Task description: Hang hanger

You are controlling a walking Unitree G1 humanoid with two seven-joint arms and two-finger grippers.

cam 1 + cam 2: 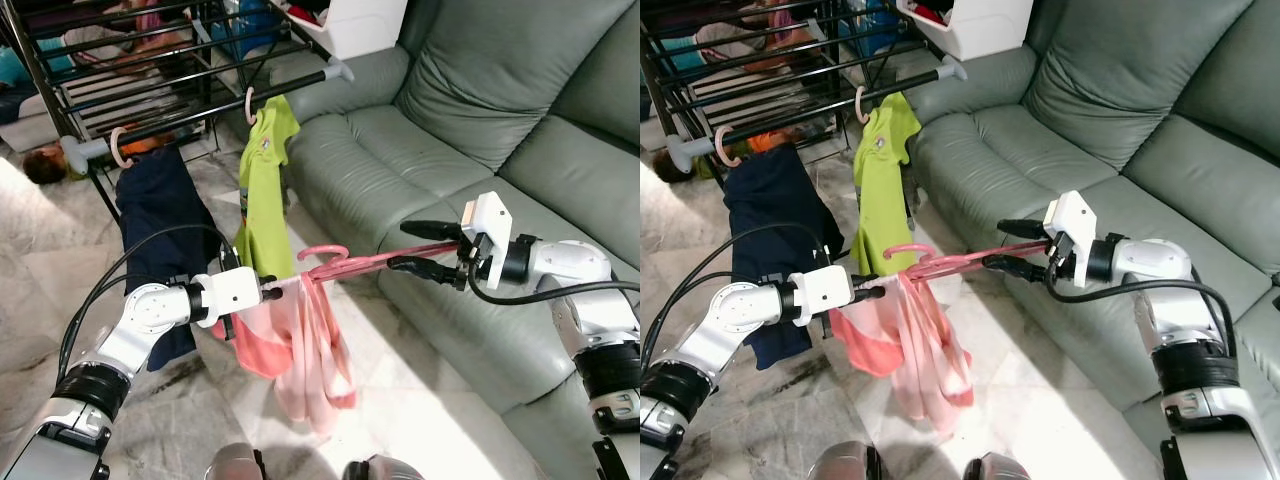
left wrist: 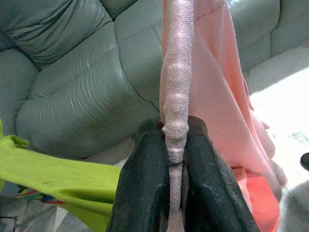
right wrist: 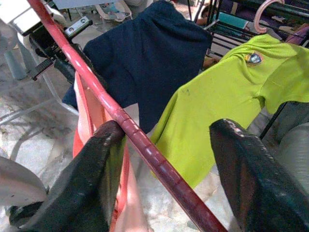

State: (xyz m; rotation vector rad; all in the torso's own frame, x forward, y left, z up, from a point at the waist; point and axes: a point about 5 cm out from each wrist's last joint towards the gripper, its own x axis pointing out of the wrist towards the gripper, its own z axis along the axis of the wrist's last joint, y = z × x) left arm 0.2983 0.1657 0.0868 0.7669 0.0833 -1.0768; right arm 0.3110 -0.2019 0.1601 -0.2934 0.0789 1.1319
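Observation:
A pink hanger carrying a pink garment is held level between my two arms, in front of the drying rack. My left gripper is shut on one end of the hanger, where pink cloth is wrapped round the hanger arm. My right gripper is open around the other end; the red rod rests against one finger and the other finger stands apart. The hook points up, below the rack's rail.
A lime green shirt and a navy garment hang from pink hooks on the rail. A grey-green sofa stands close on the right, with a white box beside its left end. The floor is pale marble.

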